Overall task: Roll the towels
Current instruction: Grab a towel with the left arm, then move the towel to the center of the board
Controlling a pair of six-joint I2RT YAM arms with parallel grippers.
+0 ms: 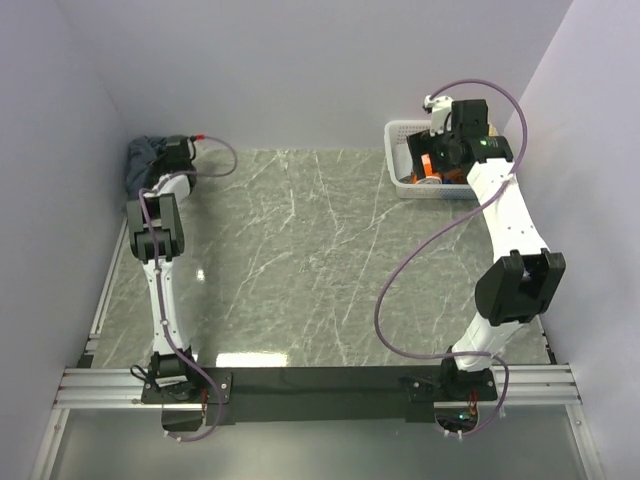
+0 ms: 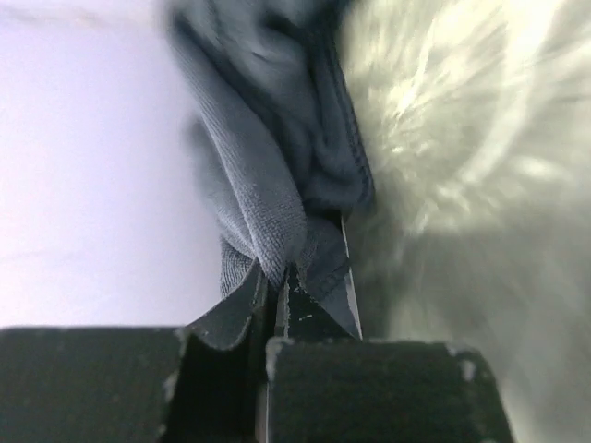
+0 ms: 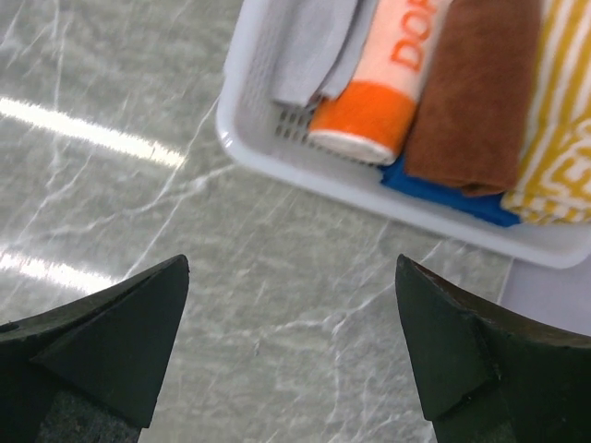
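at the far left corner of the table, the left gripper (image 2: 277,288) is pinched fully together on a fold of the large dark navy-blue soft cloth towel (image 2: 268,157). the fabric bunches up out of the closed tips in the left wrist view. the towel lies crumpled in a heap against the pale wall (image 2: 92,185), not spread flat. a grip on a fold like this looks meant to drag it out onto the open grey marble-patterned tabletop (image 1: 300,250), where it could be laid out for rolling. which edge is held i cannot tell, and no tag shows.

across the table, well apart, the right gripper (image 3: 292,269) hangs with its jaws spread wide and nothing between them, near the white plastic lattice basket (image 3: 305,171) in the far right corner. in the basket lie a grey cloth (image 3: 309,46), an orange-and-white roll (image 3: 388,92) with lettering, a brown cloth (image 3: 471,92) and a yellow-and-white patterned cloth (image 3: 559,111), with a blue cloth (image 3: 443,189) underneath. that looks like the place for finished rolls. by my reading, the rolling of the navy towel is not yet begun.
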